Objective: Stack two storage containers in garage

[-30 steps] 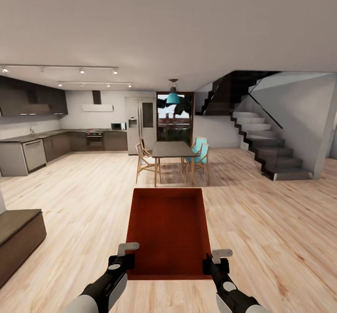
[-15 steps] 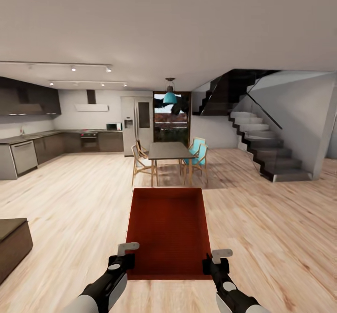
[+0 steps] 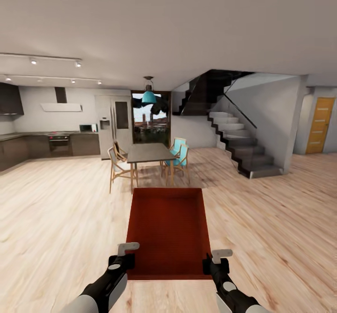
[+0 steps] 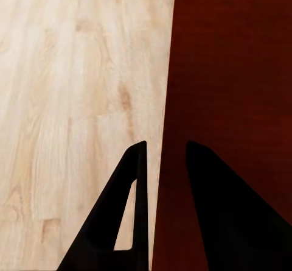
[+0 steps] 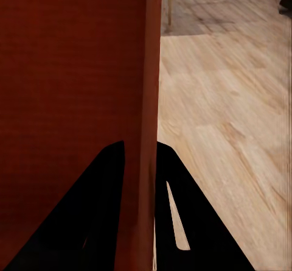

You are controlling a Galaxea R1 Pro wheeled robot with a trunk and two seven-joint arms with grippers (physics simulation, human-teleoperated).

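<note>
The left gripper and right gripper each pinch a side wall of one red-orange storage container, held level out front. It looks rigid, light and smooth-walled, so opposite rims suit best. Below lies light wood-plank floor; a dining table and staircase stand ahead.

We stand in an open-plan home: a light wood-plank floor runs to a kitchen with dark cabinets, an oven, an extractor hood and a tall fridge. Beside it sit a dining table with chairs, a teal pendant lamp, a staircase and a wooden door
</note>
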